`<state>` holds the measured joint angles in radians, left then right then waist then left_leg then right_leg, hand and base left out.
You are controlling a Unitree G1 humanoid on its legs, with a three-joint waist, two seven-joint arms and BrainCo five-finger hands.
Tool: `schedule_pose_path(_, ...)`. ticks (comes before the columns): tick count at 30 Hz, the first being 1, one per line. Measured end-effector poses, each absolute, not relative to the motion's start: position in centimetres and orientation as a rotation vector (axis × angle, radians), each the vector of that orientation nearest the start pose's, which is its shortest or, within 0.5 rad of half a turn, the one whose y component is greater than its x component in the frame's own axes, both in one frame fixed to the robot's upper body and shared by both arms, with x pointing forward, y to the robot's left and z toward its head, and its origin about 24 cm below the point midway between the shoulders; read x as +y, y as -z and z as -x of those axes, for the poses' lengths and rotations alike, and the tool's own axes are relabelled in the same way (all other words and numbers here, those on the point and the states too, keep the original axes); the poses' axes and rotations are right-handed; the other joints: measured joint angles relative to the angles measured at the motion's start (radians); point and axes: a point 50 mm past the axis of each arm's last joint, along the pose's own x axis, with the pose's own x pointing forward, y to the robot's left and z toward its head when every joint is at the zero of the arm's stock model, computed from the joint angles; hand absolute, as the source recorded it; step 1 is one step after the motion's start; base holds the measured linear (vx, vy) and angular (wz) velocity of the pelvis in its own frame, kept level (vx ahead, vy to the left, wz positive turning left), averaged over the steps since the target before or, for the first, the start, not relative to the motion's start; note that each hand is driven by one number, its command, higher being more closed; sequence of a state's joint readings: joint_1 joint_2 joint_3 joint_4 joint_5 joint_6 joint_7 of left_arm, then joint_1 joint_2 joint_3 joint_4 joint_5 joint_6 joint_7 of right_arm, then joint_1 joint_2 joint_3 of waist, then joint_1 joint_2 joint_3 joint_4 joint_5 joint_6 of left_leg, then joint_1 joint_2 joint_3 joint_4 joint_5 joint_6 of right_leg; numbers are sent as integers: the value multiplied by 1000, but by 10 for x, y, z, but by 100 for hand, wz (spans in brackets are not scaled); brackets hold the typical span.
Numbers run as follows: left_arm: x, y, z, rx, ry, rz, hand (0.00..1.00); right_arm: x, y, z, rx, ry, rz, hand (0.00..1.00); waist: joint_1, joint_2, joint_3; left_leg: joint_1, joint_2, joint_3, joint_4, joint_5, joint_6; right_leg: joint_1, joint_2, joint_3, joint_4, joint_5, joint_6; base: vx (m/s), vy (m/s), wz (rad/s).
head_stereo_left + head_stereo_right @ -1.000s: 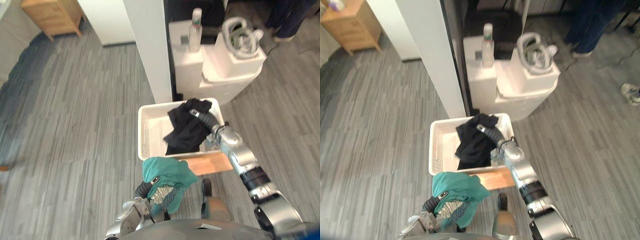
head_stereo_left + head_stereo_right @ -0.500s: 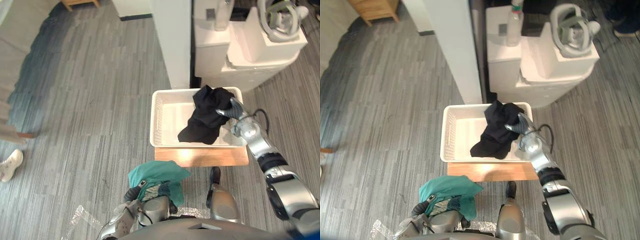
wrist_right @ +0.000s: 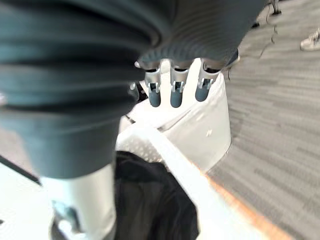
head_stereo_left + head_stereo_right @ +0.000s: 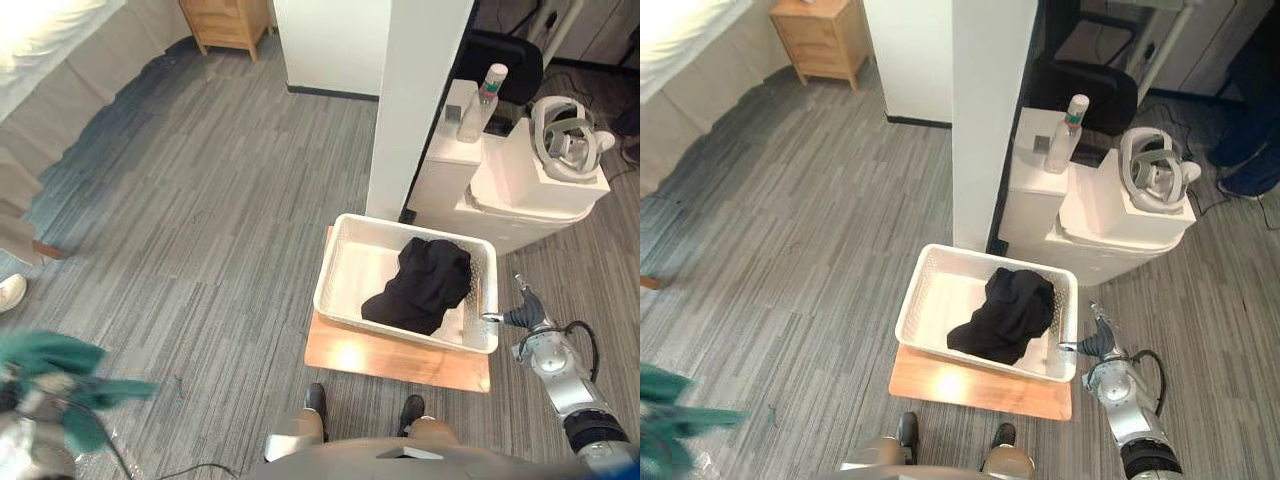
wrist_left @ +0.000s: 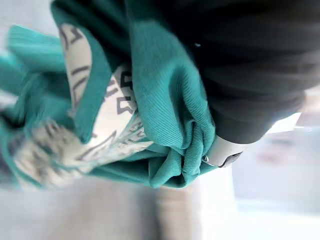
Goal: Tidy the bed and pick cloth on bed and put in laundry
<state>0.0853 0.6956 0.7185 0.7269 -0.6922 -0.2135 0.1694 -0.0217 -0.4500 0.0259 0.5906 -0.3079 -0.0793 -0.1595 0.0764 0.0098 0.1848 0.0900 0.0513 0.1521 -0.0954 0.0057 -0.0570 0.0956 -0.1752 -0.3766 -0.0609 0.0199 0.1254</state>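
Observation:
A white laundry basket [image 4: 338, 285] stands on a low wooden table. A black cloth [image 4: 422, 285] lies heaped in its right half. My right hand [image 4: 526, 312] hangs just outside the basket's right end, open with straight fingers [image 3: 172, 93] and holding nothing. The basket's rim [image 3: 167, 150] and the black cloth [image 3: 150, 197] lie below it. My left hand [image 5: 226, 151] is low at the far left, shut on a bunched teal cloth [image 5: 165, 95] with a white patterned patch. That teal cloth [image 4: 55, 385] hangs over the floor, well away from the basket.
Behind the basket rise a white pillar [image 4: 420, 90] and a white cabinet [image 4: 520, 190] carrying a spray bottle [image 4: 480, 90] and a headset [image 4: 565, 135]. At the upper left are the bed's edge [image 4: 40, 60] and a wooden nightstand [image 4: 230, 20]. A person's legs [image 4: 1252, 130] stand at the far right.
The camera has shifted. My right hand let go of the black cloth, opened and drew out to the basket's right side. My left hand swung the teal cloth out to the left.

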Motion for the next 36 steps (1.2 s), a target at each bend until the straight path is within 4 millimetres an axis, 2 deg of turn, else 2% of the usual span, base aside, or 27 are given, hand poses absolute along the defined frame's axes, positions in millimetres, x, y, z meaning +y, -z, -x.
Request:
schedule_pose_path(3,471,-105,-140,-248,-1027,52,100,-278,45,-219,462,121,754,0,4,8,-23,4,0,14,0,-2,-3,1,2,9,-9,11,0,-7,3,-10)
schedule_pose_path(4,469,-113,-144,-286,-989,41,100,-278,46,-219,463,122,744,0,4,9,-24,7,1,21,0,-3,-4,1,2,13,-10,12,-1,-14,5,-30)
schedule_pose_path(6,459,-141,-162,-413,-860,-4,100,-276,45,-219,451,119,726,0,9,10,-28,29,4,64,0,-9,-13,3,7,49,-18,25,-5,-26,8,-46)
schedule_pose_path(7,455,-147,-167,-432,-821,-19,100,-276,45,-219,448,115,724,0,10,10,-29,34,4,73,0,-10,-14,5,8,58,-21,28,-5,-46,5,-43)
schedule_pose_path(9,435,-167,-192,-484,-668,-68,100,-274,44,-220,433,94,715,0,6,2,-47,37,6,98,-1,-11,-15,0,13,80,-33,44,-8,-69,-7,-32)
schedule_pose_path(11,420,-174,-207,-496,-570,-75,100,-271,42,-223,408,88,703,0,-3,-2,-49,44,9,117,-1,-11,-15,-5,17,100,-33,49,-12,-76,-14,-32)
schedule_pose_path(13,403,-171,-223,-474,-474,-66,100,-269,40,-226,393,94,682,0,-11,-4,-51,49,12,139,-2,-11,-15,-9,22,120,-33,54,-14,-73,-16,-34)
schedule_pose_path(17,342,-144,-250,-395,-251,-80,100,-270,36,-229,372,142,610,0,-17,-5,-66,38,23,177,-6,-20,-21,-42,38,166,-34,67,-32,-66,-26,-32)
schedule_pose_path(18,323,-133,-253,-362,-192,-81,100,-271,33,-233,355,154,599,0,-23,-4,-67,44,26,191,-1,-15,-15,-45,43,180,-34,71,-36,5,-26,-29)
schedule_pose_path(19,315,-127,-254,-344,-168,-84,100,-270,30,-237,342,153,598,0,-28,-4,-67,51,27,199,-1,-13,-13,-46,45,188,-34,73,-38,18,-21,-37)
schedule_pose_path(20,298,-115,-257,-305,-116,-92,100,-269,25,-242,316,156,595,0,-33,-2,-68,60,29,213,-1,-12,-14,-46,50,204,-34,79,-43,17,-15,-32)
schedule_pose_path(21,288,-110,-260,-285,-83,-110,100,-269,22,-244,299,157,594,0,-33,-1,-68,65,31,221,-1,-13,-15,-46,52,210,-34,81,-45,-8,-18,-35)
schedule_pose_path(22,269,-102,-263,-258,-17,-163,100,-266,15,-248,262,153,592,0,-38,-1,-68,70,34,229,0,-14,-16,-46,57,221,-34,83,-46,-26,-21,-22)
schedule_pose_path(23,250,-98,-266,-249,46,-209,100,-264,10,-251,230,148,591,0,-50,-1,-68,70,35,231,2,-14,-16,-46,58,225,-34,84,-47,-29,-23,-15)
schedule_pose_path(24,243,-97,-266,-246,74,-238,100,-263,7,-254,219,145,590,0,-58,-1,-68,70,35,233,5,-15,-17,-46,58,226,-34,85,-48,-43,-24,-18)
schedule_pose_path(25,225,-95,-267,-248,145,-288,100,-260,2,-260,194,133,585,0,-70,0,-68,75,39,248,11,-19,-20,-47,61,242,-34,88,-50,-41,-18,-23)
schedule_pose_path(32,192,-87,-271,-237,262,-334,100,-254,1,-263,185,86,583,0,-95,15,-70,84,48,280,7,-26,-29,-55,76,279,-35,91,-55,-54,-24,-17)
schedule_pose_path(36,173,-90,-276,-256,329,-371,100,-244,1,-264,176,44,573,0,-111,17,-71,84,53,289,-6,-15,-32,-69,85,289,-37,93,-66,-21,-25,-7)
